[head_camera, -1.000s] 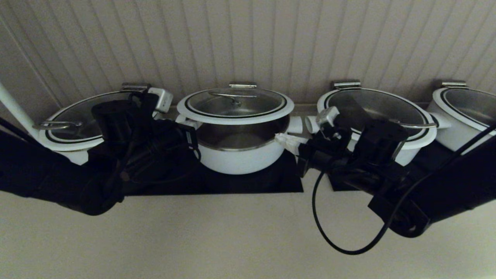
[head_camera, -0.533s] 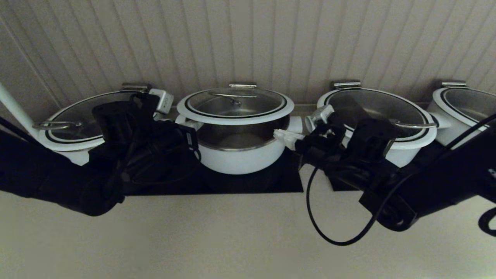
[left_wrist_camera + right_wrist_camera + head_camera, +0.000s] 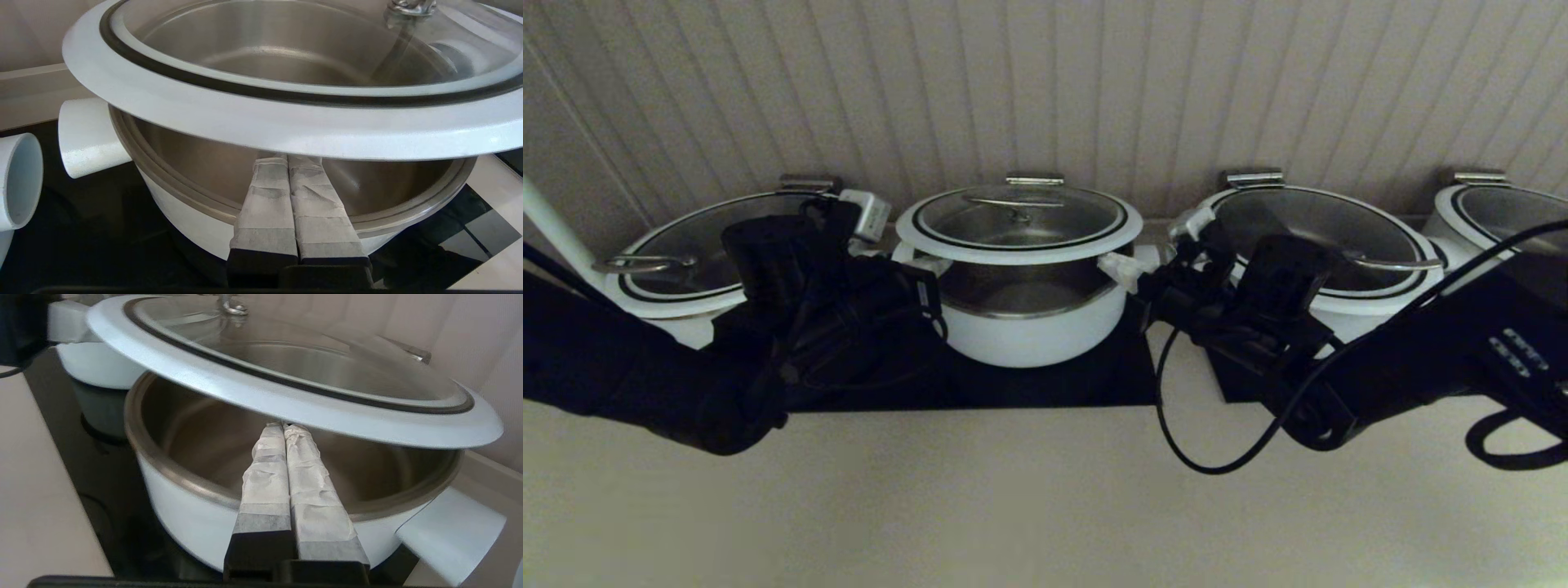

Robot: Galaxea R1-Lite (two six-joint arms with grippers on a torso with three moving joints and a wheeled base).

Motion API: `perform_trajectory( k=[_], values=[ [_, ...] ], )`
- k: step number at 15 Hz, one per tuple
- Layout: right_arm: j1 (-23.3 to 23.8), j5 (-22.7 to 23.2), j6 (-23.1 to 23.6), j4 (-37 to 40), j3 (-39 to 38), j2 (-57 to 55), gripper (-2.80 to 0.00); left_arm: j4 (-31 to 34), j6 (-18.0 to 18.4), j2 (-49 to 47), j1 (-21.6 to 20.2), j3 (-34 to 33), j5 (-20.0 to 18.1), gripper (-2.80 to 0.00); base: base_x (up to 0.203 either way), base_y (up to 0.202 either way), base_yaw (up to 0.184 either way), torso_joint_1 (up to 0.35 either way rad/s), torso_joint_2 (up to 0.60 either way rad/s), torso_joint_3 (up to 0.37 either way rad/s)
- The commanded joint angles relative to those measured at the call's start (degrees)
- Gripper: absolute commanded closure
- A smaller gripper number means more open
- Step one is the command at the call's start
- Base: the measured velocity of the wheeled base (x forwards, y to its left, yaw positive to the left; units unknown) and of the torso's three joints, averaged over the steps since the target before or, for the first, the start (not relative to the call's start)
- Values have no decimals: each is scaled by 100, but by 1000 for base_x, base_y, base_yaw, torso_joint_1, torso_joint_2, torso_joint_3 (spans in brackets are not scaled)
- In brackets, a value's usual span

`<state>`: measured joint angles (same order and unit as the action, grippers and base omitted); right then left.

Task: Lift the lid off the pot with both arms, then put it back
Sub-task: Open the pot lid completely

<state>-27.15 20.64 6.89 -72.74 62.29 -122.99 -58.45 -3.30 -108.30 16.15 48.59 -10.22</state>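
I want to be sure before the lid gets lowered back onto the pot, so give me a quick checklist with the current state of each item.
1. Lid clear of the pot, gap showing: ok.
2. Left gripper shut, tips under the lid's white rim: ok.
3. Right gripper shut, tips under the rim on the opposite side: ok.
4. Lid roughly above the pot opening: ok.
5. Lid level: cannot tell; it looks tilted in the right wrist view.
6. Pot interior free of objects: ok where visible.

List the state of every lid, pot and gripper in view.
lid: raised off the pot, resting on the left gripper's closed fingers.
pot: uncovered, empty, on the black surface.
left gripper: shut, under the lid's rim.
right gripper: shut, under the rim.
neighbouring pots: lids on.
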Motion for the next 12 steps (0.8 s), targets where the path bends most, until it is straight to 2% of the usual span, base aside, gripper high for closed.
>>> perform_trajectory(
  k=[1,12],
  values=[
    [8,-6,72,-23,208,-74,0,-34,-4,0,-7,1,-6,0,0,0,0,0,0,0],
    [17,-16,126,461,1108,-173,0,-93,13,40,2,-194,-6,0,0,0,0,0,0,0]
  ],
)
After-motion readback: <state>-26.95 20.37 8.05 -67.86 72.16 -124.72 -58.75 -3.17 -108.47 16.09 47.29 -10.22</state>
